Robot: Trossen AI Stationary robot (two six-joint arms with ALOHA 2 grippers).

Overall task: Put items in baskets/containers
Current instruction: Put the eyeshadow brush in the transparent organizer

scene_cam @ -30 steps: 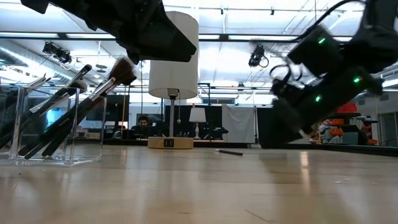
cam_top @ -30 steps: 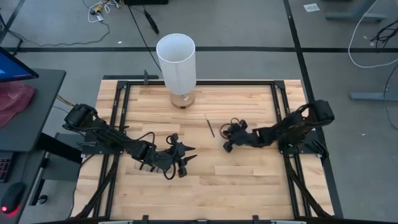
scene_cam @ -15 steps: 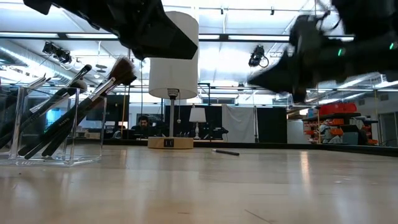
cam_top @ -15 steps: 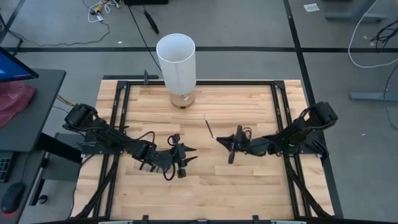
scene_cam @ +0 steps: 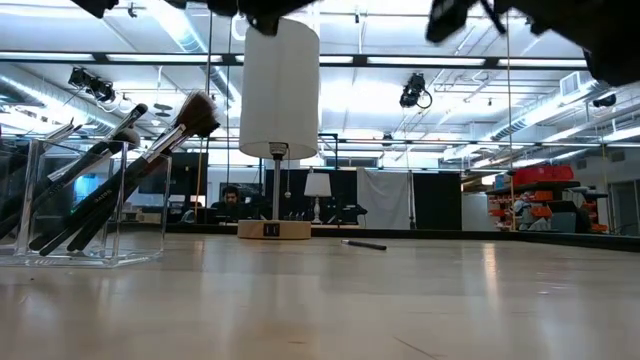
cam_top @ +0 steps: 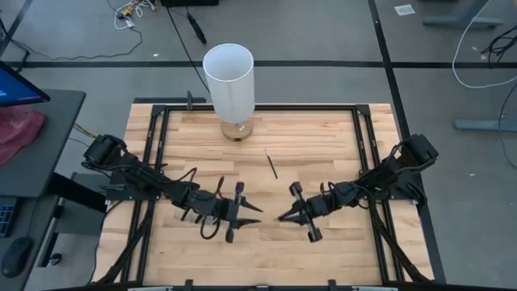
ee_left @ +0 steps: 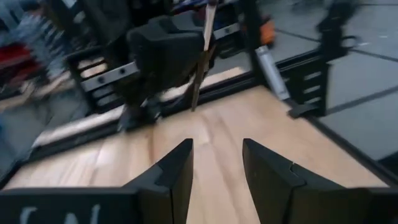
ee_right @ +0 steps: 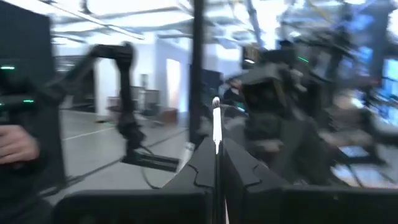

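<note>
My right gripper [cam_top: 283,217] hovers over the table's near middle, shut on a thin makeup brush [ee_right: 216,121]. The left wrist view shows that brush as a slim stick [ee_left: 200,68] crossing the right gripper. My left gripper [cam_top: 244,215] faces it from the left, open and empty, its fingertips a short way from the right gripper's. One loose brush [cam_top: 272,164] lies flat on the wood toward the far side. The clear container [scene_cam: 85,205] stands at the left in the low view, with several brushes leaning in it. In the high view it is hidden by my left arm. My right gripper pinches the brush's shaft [ee_right: 216,134] between its two fingers [ee_right: 202,155]. The fingers lie across the stick, and it sticks out on both sides of them [ee_left: 194,99]. The brush is lifted clear of the table.
A tall white cylinder [cam_top: 229,85] stands on a small base at the far edge, left of centre. Bare wood lies between it and the grippers and along the near edge. A person sits far behind the table in the low view [scene_cam: 231,197].
My right gripper has swung from beside the loose brush toward the near edge and the left, has turned to face the left gripper, and has risen out of the low view. My left gripper has moved a little toward the near edge and upward. The loose brush has stayed where it was.
</note>
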